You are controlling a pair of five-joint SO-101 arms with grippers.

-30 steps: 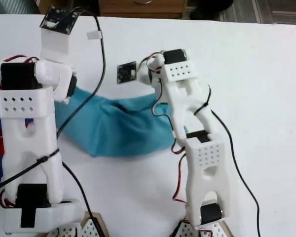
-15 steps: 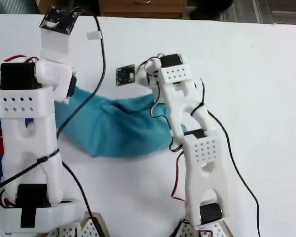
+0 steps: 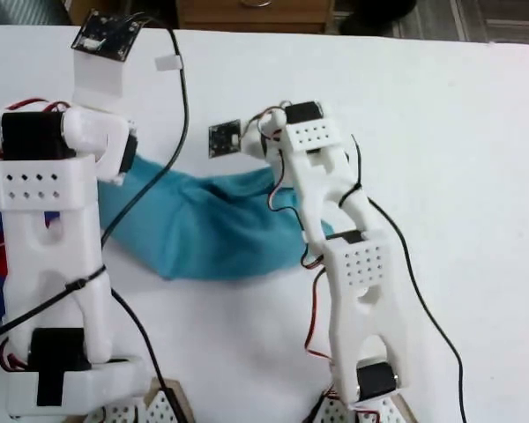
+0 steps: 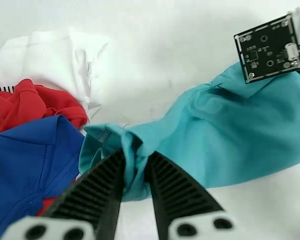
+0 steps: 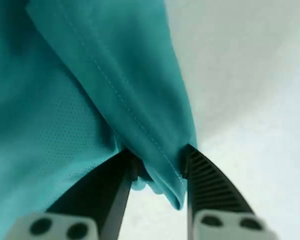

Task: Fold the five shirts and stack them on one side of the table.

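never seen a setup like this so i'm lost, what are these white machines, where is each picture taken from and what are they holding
These are two small robot arms side by side at a white table: the left arm and the right arm. One picture looks down from a fixed camera above. The other two come from a small camera on each arm's wrist, looking along its claw. A teal shirt lies crumpled between the arms. The left claw pinches one end of it, and the right claw pinches a hemmed edge at the other end. Near the left claw, more clothes lie heaped: a white shirt, a red shirt and a blue shirt.
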